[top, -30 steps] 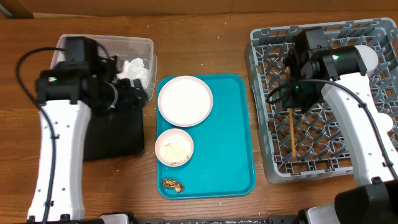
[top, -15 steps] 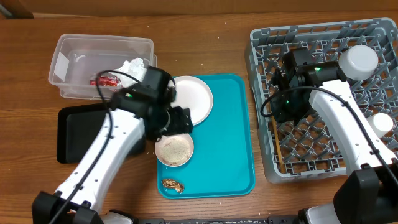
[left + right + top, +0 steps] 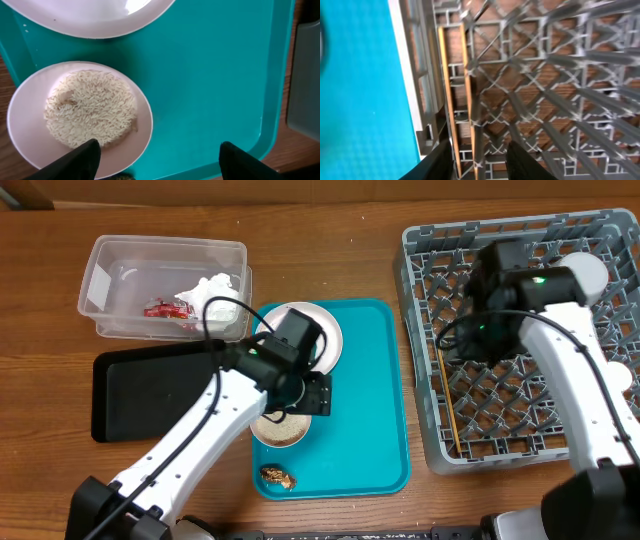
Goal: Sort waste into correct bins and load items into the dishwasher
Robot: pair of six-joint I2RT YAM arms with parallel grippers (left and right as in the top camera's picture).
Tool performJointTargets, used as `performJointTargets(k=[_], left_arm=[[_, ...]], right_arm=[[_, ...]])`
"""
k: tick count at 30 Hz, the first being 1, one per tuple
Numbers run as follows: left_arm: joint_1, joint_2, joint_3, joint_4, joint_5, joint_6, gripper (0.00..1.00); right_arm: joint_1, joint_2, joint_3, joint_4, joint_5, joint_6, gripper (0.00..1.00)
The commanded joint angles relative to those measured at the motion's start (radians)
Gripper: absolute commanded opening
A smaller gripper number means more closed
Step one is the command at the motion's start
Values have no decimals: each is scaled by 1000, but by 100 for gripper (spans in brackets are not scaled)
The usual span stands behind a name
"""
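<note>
Small white bowl (image 3: 80, 120) sits on the left side of the teal tray (image 3: 210, 75), holding loose rice (image 3: 90, 112); it looks stiff, smooth and light but ready to spill, so a level pinch on the rim seems best. The left gripper (image 3: 157, 157) hovers over the tray, spread wide and empty; right of the tray, the right gripper (image 3: 480, 160) stands open above the dish rack (image 3: 545, 75).

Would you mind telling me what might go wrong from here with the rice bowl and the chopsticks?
The left gripper, open, hangs over the small white bowl of loose rice; a tilted grasp at its rim could spill grains onto the teal tray. The white plate lies close beside the bowl and might get knocked. The chopsticks lie on open lattice by the wall of the rack and might slip through.
</note>
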State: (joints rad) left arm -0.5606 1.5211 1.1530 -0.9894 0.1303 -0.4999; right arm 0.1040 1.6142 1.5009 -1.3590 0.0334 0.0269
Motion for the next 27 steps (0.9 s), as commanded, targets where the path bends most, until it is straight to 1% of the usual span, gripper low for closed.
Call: performJointTargets(k=[1, 7, 9, 10, 12, 15, 19, 23, 25, 27], left_arm=[[-36, 48, -14, 14, -63, -18, 77], [-72, 156, -14, 32, -61, -21, 73], [-74, 194, -14, 35, -60, -21, 63], [-74, 212, -14, 35, -60, -21, 55], [-75, 231, -14, 37, -60, -21, 48], [-75, 245, -14, 53, -61, -20, 41], [-75, 256, -14, 71, -64, -20, 13], [-75, 257, -14, 71, -64, -20, 6], [-75, 257, -14, 71, -64, -20, 4], [-75, 257, -14, 71, -64, -20, 4]], right_arm=[[-18, -61, 34, -6, 10, 30, 38], [-20, -61, 32, -24, -8, 30, 38], [-20, -61, 32, -23, -11, 30, 38], [-20, -61, 32, -23, -11, 30, 38], [-20, -61, 32, -23, -12, 30, 38], [-20, -61, 32, -25, -12, 30, 38], [-20, -61, 32, -32, -12, 30, 38], [-20, -61, 32, -36, -12, 30, 38], [-20, -61, 32, -39, -12, 30, 38], [-20, -61, 32, -39, -12, 30, 38]])
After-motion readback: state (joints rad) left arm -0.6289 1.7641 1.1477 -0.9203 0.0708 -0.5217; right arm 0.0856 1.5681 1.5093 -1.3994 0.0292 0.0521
